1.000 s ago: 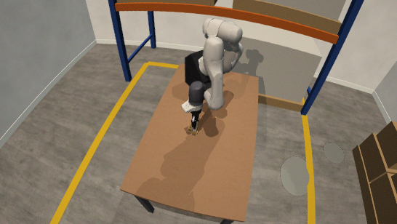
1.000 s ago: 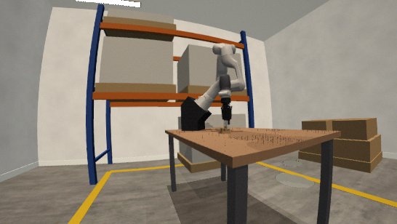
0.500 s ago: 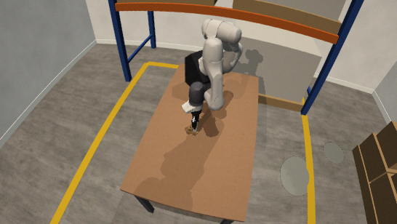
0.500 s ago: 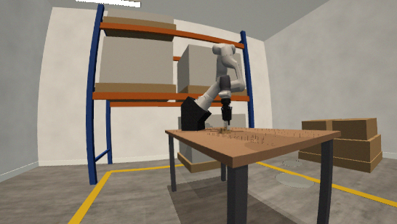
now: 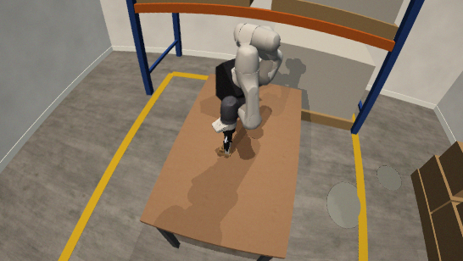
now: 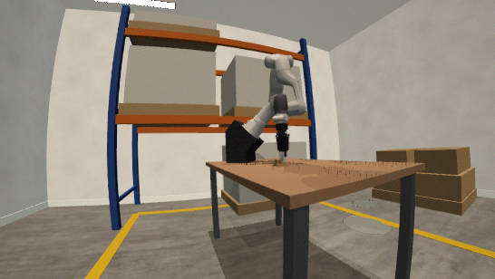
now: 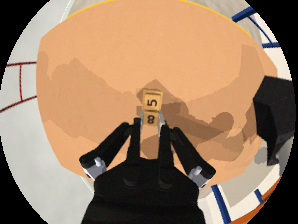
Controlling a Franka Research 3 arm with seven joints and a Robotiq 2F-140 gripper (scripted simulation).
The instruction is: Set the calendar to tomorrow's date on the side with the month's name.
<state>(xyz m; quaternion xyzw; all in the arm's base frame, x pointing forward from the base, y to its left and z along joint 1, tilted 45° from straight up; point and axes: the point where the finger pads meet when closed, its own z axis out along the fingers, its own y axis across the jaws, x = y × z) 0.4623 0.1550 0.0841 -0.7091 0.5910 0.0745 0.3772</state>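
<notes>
1. On the table (image 5: 250, 191) (image 6: 354, 169) (image 7: 100, 40), towards its base end and in from the edges, I have the calendar (image 5: 222, 152) (image 6: 277, 162) (image 7: 152, 92).
2. Low over the table, my gripper (image 5: 227, 152) (image 6: 283, 160) (image 7: 151, 115) points down, its fingers drawn in on the 8 cube (image 7: 151, 118), one pad at each side; I read that as a grasp.
3. Above the table, my wrist camera shows the 5 cube (image 7: 152, 101) directly next to the 8 cube, just beyond the fingertips. I can't tell from here whether either sits flat on the tray's floor.
4. At the table's far end stands the black base (image 5: 225, 80) (image 6: 238, 144) (image 7: 276, 107); from it the arm (image 5: 248, 63) (image 6: 286, 77) reaches up and over, then down.
5. Behind the table rises the rack (image 5: 263, 16) (image 6: 113, 149), with its blue posts and orange beams.
</notes>
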